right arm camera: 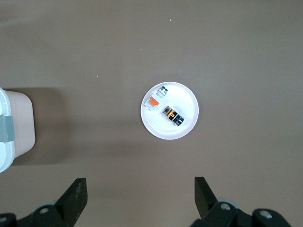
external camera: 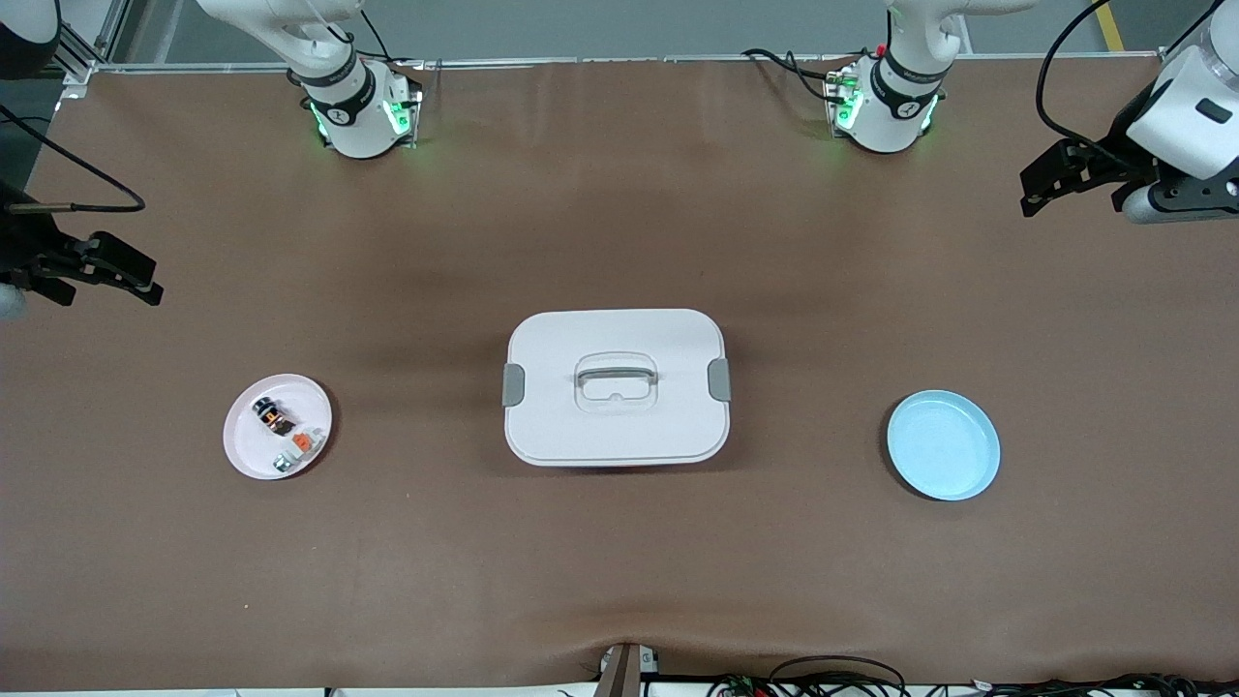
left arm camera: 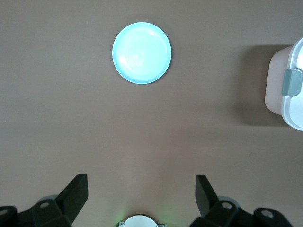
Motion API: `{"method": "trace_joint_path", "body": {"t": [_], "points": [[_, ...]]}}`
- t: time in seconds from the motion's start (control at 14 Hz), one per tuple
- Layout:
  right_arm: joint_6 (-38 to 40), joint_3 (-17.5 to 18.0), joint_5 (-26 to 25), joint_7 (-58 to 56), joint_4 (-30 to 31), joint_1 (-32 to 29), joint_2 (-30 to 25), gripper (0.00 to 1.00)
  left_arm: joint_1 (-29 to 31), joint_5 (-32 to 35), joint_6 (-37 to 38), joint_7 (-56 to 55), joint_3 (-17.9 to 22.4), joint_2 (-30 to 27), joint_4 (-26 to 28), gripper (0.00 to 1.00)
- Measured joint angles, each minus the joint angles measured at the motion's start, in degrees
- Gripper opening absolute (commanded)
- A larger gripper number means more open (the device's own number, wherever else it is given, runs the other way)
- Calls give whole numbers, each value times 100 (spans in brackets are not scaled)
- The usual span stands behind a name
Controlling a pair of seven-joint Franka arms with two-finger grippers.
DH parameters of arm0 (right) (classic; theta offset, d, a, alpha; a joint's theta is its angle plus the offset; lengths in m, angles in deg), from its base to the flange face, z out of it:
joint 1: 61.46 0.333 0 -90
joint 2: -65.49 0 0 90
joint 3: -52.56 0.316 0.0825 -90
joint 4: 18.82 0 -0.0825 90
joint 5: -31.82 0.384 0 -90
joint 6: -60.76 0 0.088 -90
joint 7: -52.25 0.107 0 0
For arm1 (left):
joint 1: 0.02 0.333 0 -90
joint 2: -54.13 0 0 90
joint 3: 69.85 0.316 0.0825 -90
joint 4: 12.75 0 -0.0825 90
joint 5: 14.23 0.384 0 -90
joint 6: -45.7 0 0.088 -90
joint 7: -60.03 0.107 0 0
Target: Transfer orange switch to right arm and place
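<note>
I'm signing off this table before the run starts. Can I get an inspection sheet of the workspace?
Surface: brown table, a ripple at the edge nearest the front camera.
Job's things: orange switch lies on the pink plate toward the right arm's end; blue plate toward the left arm's end holds nothing.
Clutter: white lidded box mid-table; a whitish part with an orange piece and a small metal part share the pink plate.
Hands: left hand and right hand both open, each waiting over its own end of the table.
Cables: loose black cables at the near edge.
Surroundings: grey floor and a metal frame beyond the table.
</note>
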Motion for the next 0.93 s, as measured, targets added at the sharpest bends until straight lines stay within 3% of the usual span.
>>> {"method": "trace_joint_path", "body": {"t": [0.93], "points": [[46, -35, -3, -16, 0, -75, 0, 100, 30, 0, 3, 0, 48, -38, -179, 100]]}}
